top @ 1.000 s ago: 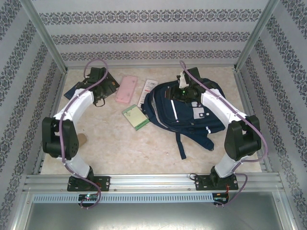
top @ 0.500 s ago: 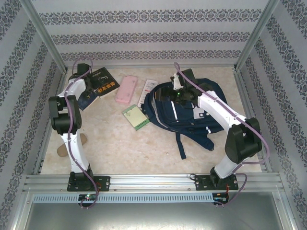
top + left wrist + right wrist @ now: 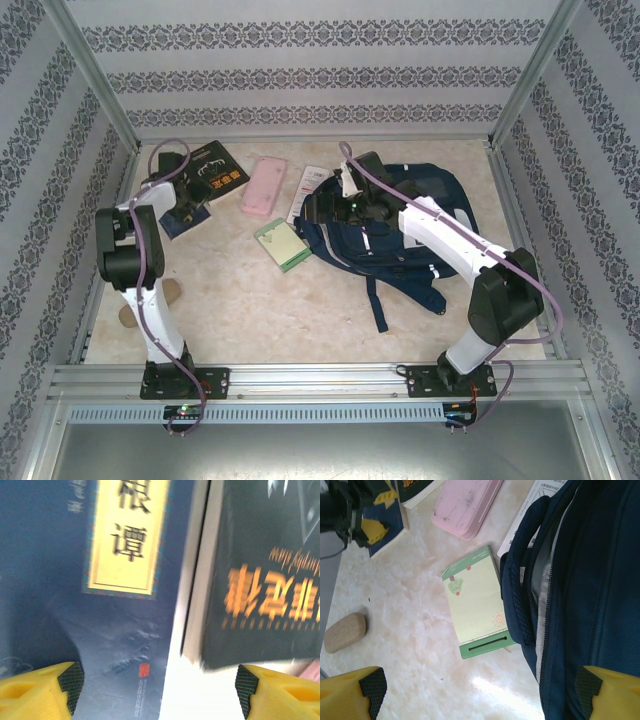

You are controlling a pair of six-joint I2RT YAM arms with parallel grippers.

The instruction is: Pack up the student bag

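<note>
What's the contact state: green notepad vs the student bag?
Touching. Right wrist view: the padded edge of the student bag overlaps the right edge of the green notepad, with no table showing between them.

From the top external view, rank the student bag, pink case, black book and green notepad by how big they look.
1. student bag, by far the largest.
2. pink case and black book: they look about alike, so not ranked.
3. green notepad, slightly smaller.

Student bag (image 3: 345, 245) right; notepad (image 3: 280, 244) just left; pencil case (image 3: 263, 187) behind notepad; books (image 3: 218, 172) far left.
</note>
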